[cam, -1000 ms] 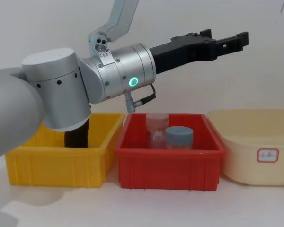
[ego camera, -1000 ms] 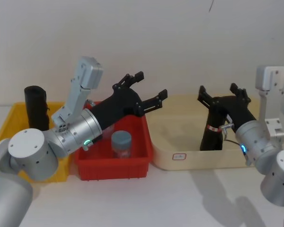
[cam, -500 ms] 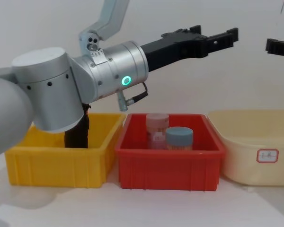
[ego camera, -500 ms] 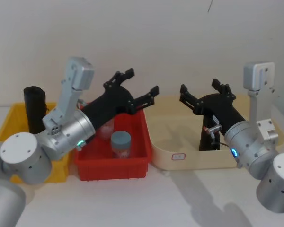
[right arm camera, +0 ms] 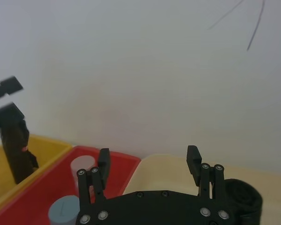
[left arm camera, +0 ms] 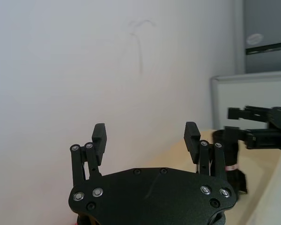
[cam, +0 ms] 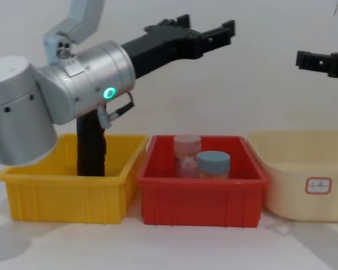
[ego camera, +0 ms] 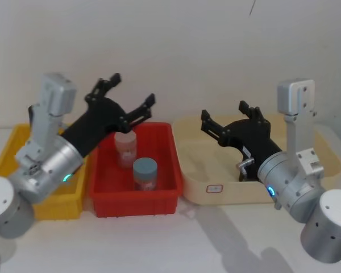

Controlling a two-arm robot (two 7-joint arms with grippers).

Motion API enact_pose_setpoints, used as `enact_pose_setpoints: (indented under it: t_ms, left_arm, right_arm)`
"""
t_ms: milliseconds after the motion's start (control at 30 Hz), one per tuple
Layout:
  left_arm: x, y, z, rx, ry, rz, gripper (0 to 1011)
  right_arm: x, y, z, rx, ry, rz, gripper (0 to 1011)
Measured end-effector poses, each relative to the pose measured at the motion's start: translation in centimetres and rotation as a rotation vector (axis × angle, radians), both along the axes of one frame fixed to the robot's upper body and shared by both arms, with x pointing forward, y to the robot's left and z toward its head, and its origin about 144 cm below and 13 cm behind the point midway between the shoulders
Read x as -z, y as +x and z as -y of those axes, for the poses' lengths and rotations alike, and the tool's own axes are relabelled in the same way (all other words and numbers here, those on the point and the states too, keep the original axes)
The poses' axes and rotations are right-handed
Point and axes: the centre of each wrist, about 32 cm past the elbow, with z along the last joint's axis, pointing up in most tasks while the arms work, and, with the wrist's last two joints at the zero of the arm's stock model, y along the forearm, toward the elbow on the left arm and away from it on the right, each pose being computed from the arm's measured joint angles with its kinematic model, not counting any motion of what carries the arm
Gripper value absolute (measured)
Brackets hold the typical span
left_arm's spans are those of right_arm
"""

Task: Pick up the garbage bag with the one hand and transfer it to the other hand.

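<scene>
Standing garbage bag (left arm camera: 231, 157), label (left arm camera: 231, 167) unreadable

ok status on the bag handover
Left gripper open, high over red bin. Right gripper open over tub. Bag upright in tub, unheld. Spare roll in yellow bin, clear.

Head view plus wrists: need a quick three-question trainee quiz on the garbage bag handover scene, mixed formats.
1. True or false: the left gripper is shut on the garbage bag.
2. How many jars sit in the red bin? A one, B two, C three.
3. Fill in: the garbage bag stands in the ____ tub.
Key: 1 false, the left gripper and right gripper are both open and empty; 2 B; 3 beige.
</scene>
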Motion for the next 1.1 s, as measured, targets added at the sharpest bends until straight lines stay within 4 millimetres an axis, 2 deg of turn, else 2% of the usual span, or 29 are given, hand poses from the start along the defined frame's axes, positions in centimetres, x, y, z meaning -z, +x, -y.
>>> enact_pose_setpoints:
  t_ms: [567, 1100]
  left_arm:
    - [1.3, -4.4, -5.7, -0.255, -0.037, 0.034, 1000]
    - [1.9, -6.3, -7.8, -0.345, -0.04, 0.026, 1000]
  right_arm:
    - [0.7, -1.1, -2.1, -0.092, -0.021, -0.04, 1000]
    - [1.6, -1.4, -3.8, -0.18, -0.084, -0.103, 1000]
